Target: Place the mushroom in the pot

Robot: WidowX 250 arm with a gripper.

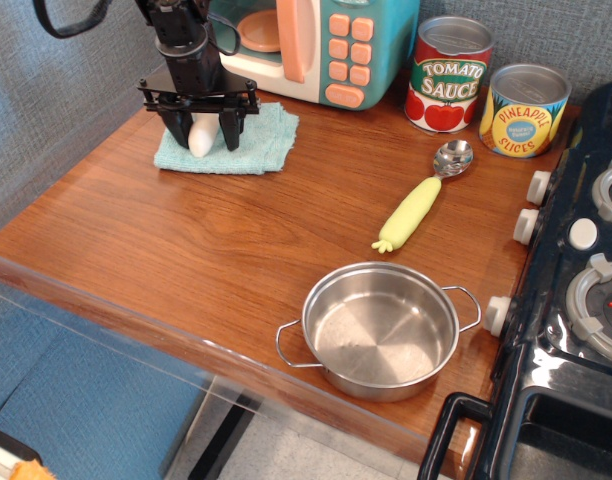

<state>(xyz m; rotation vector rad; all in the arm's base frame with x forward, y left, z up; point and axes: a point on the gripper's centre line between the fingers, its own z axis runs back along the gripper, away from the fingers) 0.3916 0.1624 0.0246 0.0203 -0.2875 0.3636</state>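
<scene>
The mushroom (201, 138) lies on a teal cloth (256, 140) at the back left of the counter; only its cream-white stem end shows between the fingers, and its cap is hidden behind my gripper. My gripper (203, 132) is lowered over it, open, with one black finger on each side of the stem. The pot (380, 330) is a shallow shiny steel pot with two wire loop handles. It stands empty near the front edge of the counter, far to the right of the gripper.
A toy microwave (316, 45) stands behind the cloth. A tomato sauce can (449, 75) and a pineapple can (524, 110) stand at the back right. A yellow-handled spoon (421, 200) lies between cans and pot. A black toy stove (576, 280) borders the right.
</scene>
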